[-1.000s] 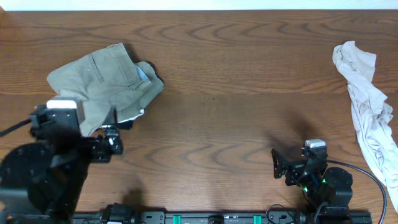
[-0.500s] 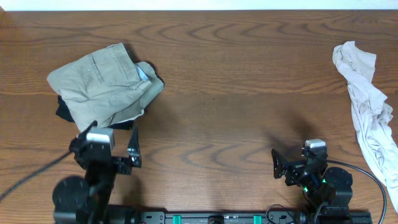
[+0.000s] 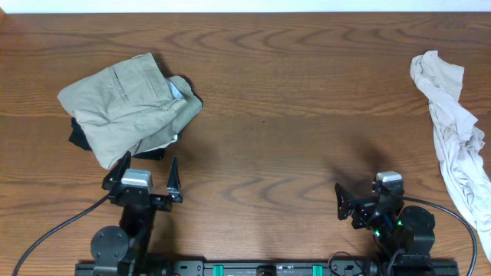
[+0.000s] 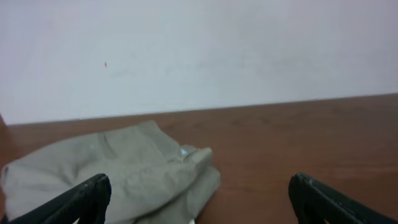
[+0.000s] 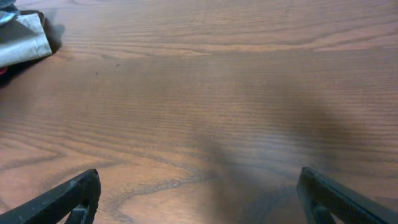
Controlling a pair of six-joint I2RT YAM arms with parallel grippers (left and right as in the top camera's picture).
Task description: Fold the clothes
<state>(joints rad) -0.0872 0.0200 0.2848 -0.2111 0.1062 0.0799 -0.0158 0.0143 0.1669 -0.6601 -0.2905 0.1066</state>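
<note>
Khaki trousers [image 3: 126, 103] lie as a compact folded pile at 10 o'clock on the surface [image 3: 291, 115], over a dark bundle [image 3: 80, 136]; the cream garment [image 3: 453, 130] lies crumpled at the 3 o'clock edge, not yet folded. Left hand [image 3: 146, 175] is wide and empty, high at the near edge, with the trousers near at 12 o'clock but apart; right hand [image 3: 347, 205] is likewise wide and empty, with the cream garment well apart at 2 o'clock. Judged to be between garments: the next move likely calls for the right hand to reach toward 2 o'clock, pinch a cream edge, then drag it to the centre and spread it flat.
</note>
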